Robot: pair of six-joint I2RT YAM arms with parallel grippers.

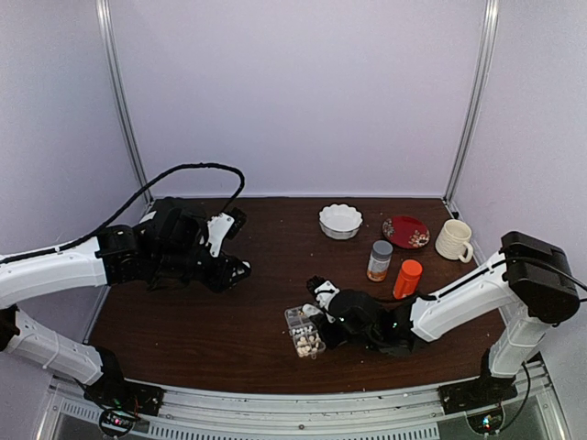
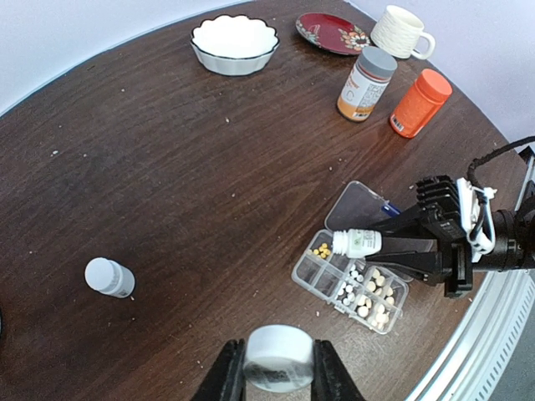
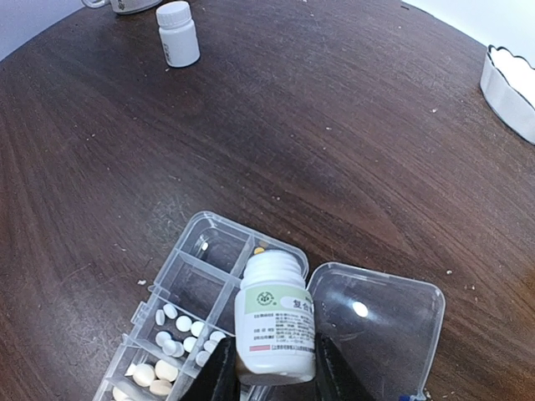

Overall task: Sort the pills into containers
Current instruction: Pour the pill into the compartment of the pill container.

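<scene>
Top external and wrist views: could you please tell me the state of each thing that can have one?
organiser box: lid open, some cells hold pills.
white bottle: uncapped, tipped over the box.
right gripper: shut on the white bottle.
left gripper: shut on a white cap.
second white bottle: capped, upright.
orange bottle: capped, upright.
grey-capped bottle: capped, upright.

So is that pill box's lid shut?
No: the clear lid lies swung open flat beside the box.
</scene>
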